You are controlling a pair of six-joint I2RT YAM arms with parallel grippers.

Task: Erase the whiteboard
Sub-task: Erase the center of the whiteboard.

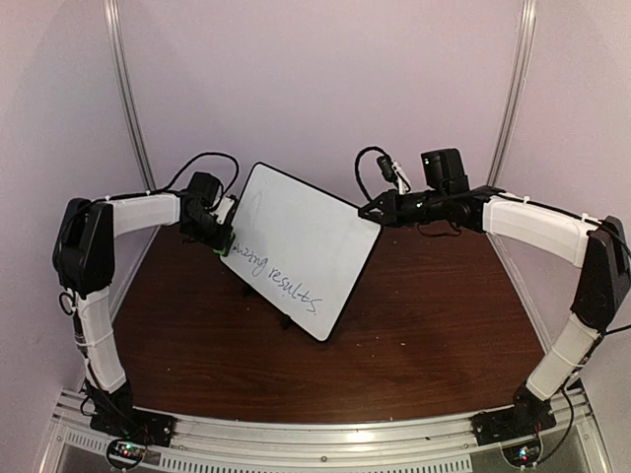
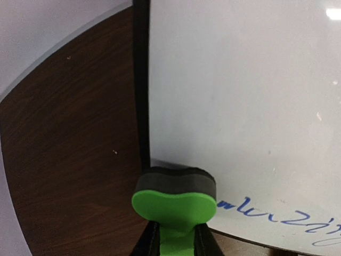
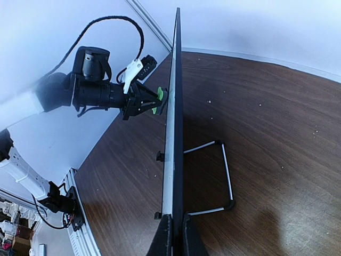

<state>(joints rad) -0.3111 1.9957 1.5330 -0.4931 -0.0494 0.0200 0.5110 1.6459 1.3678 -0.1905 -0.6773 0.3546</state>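
One whiteboard (image 1: 306, 232) on one brown table (image 1: 444, 315), with one line of handwriting (image 1: 279, 276) across its face, one green eraser (image 2: 174, 201) at its left edge, one wire stand (image 3: 222, 178) behind it, and two grippers, the left gripper (image 1: 221, 239) and right gripper (image 1: 367, 209), at opposite edges of it.

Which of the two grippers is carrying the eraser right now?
The left gripper: it is shut on the green foam eraser with a dark pad, at the face of the white black-framed whiteboard. The right gripper only pinches that board's edge.
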